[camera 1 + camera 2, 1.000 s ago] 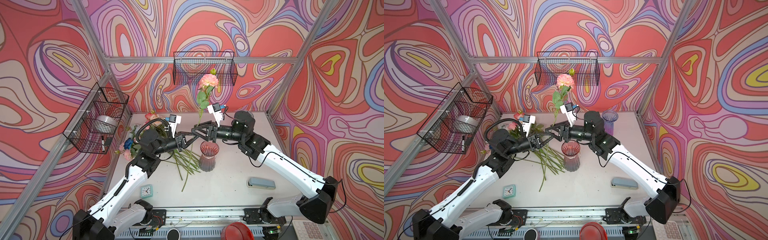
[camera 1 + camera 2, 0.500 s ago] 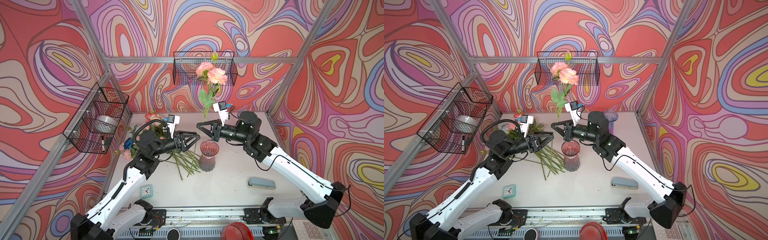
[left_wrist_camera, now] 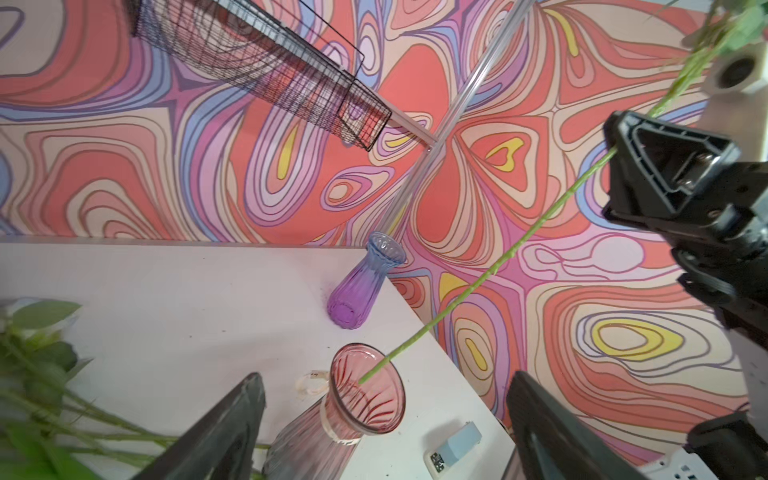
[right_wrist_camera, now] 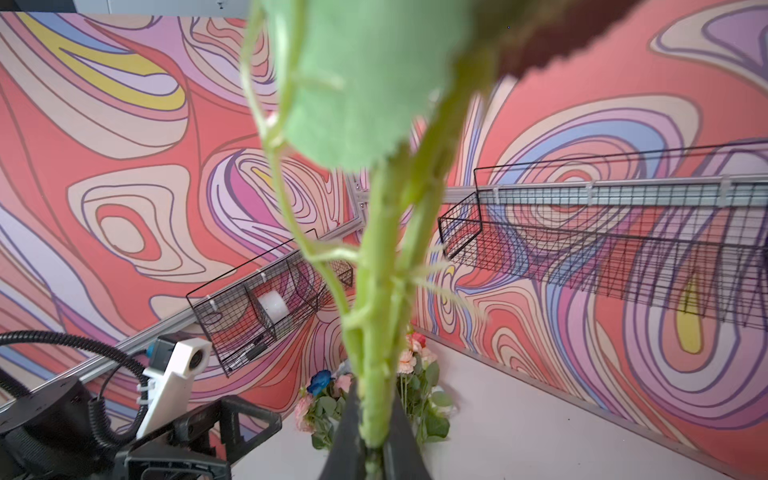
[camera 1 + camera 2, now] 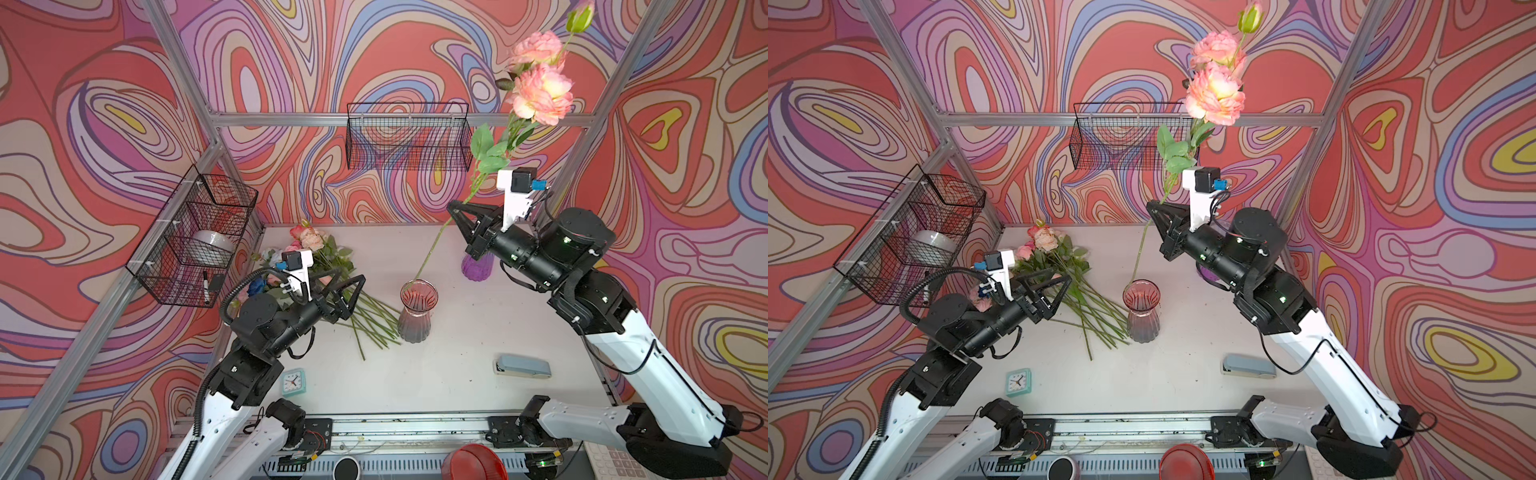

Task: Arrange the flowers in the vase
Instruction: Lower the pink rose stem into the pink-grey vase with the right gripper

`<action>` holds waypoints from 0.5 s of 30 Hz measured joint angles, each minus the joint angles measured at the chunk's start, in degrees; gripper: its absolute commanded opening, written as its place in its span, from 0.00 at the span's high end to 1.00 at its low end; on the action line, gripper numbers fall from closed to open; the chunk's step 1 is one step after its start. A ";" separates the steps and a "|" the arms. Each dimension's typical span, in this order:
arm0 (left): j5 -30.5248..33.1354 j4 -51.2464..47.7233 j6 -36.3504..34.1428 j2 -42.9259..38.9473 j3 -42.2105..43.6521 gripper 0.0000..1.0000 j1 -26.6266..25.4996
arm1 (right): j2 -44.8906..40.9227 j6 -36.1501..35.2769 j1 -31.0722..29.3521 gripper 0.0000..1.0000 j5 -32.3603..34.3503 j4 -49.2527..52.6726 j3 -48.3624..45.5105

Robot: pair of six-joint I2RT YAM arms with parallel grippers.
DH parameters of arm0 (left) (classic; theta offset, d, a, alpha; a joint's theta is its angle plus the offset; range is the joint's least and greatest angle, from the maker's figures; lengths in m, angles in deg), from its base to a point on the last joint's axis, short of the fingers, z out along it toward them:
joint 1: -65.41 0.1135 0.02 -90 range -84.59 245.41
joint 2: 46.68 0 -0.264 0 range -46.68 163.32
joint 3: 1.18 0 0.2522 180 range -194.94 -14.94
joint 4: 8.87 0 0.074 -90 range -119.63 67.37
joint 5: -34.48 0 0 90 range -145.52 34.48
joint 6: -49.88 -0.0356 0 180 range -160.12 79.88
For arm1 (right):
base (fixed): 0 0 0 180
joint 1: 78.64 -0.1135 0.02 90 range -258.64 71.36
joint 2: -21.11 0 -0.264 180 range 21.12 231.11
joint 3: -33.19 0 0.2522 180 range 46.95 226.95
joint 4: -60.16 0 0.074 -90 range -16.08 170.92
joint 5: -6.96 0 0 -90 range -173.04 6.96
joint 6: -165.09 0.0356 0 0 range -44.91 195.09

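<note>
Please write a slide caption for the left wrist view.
Right gripper holds a flower stem, tip at the mouth of the pink vase; left gripper open.

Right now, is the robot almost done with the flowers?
Not nearly. No flower stands in the pink vase yet. The right gripper is shut on one pink flower, its stem tip just at the vase's mouth. The left gripper is open and empty. The pile of flowers is left.

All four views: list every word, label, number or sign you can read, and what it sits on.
None is readable.
Clock: dial numerals too small.
Keypad: key marks blurred.
Stapler sticker: a black-and-white code pattern, no letters.
</note>
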 measured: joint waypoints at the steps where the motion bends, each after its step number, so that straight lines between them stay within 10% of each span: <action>1: 1.11 -1.14 -0.31 -0.63 0.57 0.05 0.00 | 0.57 -0.61 0.00 1.00 0.66 0.50 0.94; 15: 8.44 -7.96 -1.25 -2.60 3.13 0.00 0.00 | 4.92 -1.57 0.00 1.00 4.35 0.96 -8.57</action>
